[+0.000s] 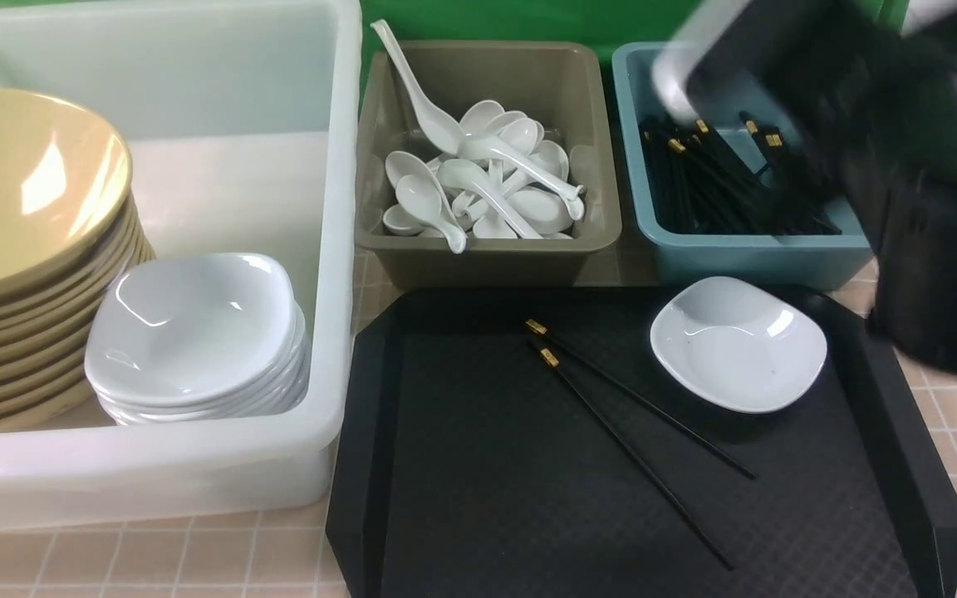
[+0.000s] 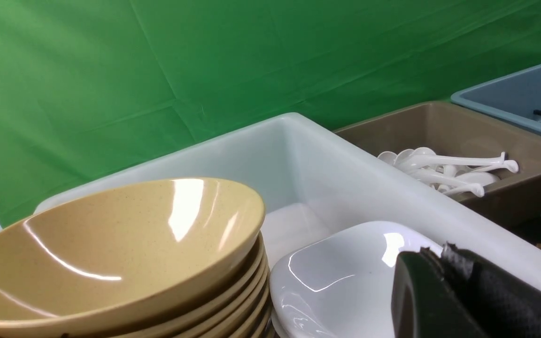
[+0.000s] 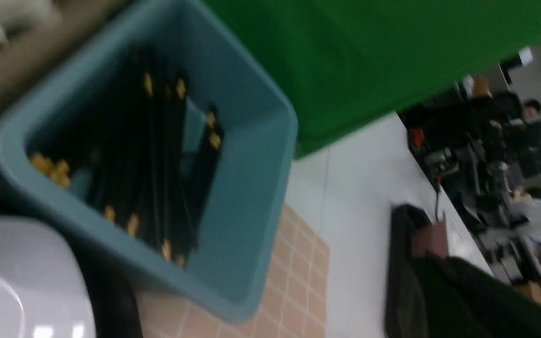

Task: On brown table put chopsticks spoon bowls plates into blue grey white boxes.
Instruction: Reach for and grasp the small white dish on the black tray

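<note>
Right up close is my right claw, a dark blur. It is pinched shut, and I can see nothing in it. It hangs by the right side of the blue box, where a pile of chopsticks lies.

Just left of this claw and lower down sits one small white plate on the black tray. It is shiny, shallow and a rounded square.

Farther left of the claw, and closer to me, are two loose chopsticks on the tray. They are thin and black with little gold bands. They lie slanted. The gold ends point away from me and to the left, and the thin tips point toward me and to the right. I think my right claw is the nearer one, and it should turn to pinch across them.

My left claw is well apart from them, shut and empty, by the white box with the tan bowls.
</note>
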Controlling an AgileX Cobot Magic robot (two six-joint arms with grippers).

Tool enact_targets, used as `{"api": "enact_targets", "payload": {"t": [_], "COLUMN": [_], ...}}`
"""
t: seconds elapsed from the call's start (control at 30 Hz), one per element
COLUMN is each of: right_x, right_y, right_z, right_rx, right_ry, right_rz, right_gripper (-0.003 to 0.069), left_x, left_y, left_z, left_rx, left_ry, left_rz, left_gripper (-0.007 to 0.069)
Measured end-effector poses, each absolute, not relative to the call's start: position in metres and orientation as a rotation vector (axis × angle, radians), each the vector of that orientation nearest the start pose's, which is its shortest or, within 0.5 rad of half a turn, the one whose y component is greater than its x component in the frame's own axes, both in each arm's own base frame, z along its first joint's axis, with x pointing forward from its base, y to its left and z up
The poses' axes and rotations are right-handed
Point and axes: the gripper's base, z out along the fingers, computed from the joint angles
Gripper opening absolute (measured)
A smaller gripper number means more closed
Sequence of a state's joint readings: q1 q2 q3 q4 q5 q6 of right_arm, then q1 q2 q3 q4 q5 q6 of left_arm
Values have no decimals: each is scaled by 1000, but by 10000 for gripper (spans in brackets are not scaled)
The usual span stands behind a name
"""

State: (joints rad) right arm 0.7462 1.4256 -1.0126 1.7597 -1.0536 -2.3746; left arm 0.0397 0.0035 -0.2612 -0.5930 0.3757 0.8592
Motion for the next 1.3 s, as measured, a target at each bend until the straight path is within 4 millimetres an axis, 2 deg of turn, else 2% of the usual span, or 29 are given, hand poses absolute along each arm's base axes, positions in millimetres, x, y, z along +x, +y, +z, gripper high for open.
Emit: {"api": "enact_targets", "payload": {"t": [0.03,0.07,0.1,0.2,0.27,0.3,0.33,0.37,0.43,0.5,0.53,0.57,0.6,0.63,0.67,0.9,1.0,1.07,1.17,1.23,1.3], "right_x": [259,259,263,269,272,273,274,275,278,280,282,284,291,291,299,324,326,322,310,304,304], "right_y": [125,123,114,106,110,112,119,124,129,132,132,131,123,123,117,118,120,124,136,143,140], "right_z": [309,306,289,261,242,240,231,228,222,214,215,210,202,200,197,183,166,166,170,180,191], "right_rx": [-615,-612,-573,-472,-446,-442,-462,-490,-535,-715,-728,-727,-796,-773,-776,-687,-618,-585,-653,-710,-714], "right_ry": [1931,1937,1984,2064,2118,2123,2137,2146,2218,2342,2352,2448,2585,2604,2638,2554,2641,2699,2733,2705,2655], "right_rz": [-928,-925,-846,-508,-154,-77,186,314,474,477,470,445,285,293,177,104,136,190,243,259,253], "right_gripper": [38,38,36,36,36,36,36,36,36,36,36,36,36,36,36,38,38,38,38,40,48], "left_x": [36,36,36,36,36,36,36,36,36,36,36,36,36,36,36,36,36,36,36,36,36], "left_y": [-17,-17,-17,-17,-18,-18,-18,-18,-18,-18,-18,-18,-18,-18,-18,-17,-17,-17,-17,-17,-17], "left_z": [271,271,271,271,270,270,270,270,270,270,270,270,270,270,270,270,271,271,271,271,271], "left_rx": [361,361,360,359,361,361,361,362,363,363,362,362,362,362,362,359,357,357,357,357,357], "left_ry": [1501,1501,1501,1501,1503,1503,1503,1504,1505,1505,1505,1505,1505,1505,1505,1502,1500,1500,1500,1500,1500], "left_rz": [110,110,109,106,105,105,105,104,104,104,103,103,103,103,103,104,105,105,106,106,106], "left_gripper": [7,7,7,7,7,7,7,7,7,7,7,7,7,7,7,7,7,7,7,7,7]}}
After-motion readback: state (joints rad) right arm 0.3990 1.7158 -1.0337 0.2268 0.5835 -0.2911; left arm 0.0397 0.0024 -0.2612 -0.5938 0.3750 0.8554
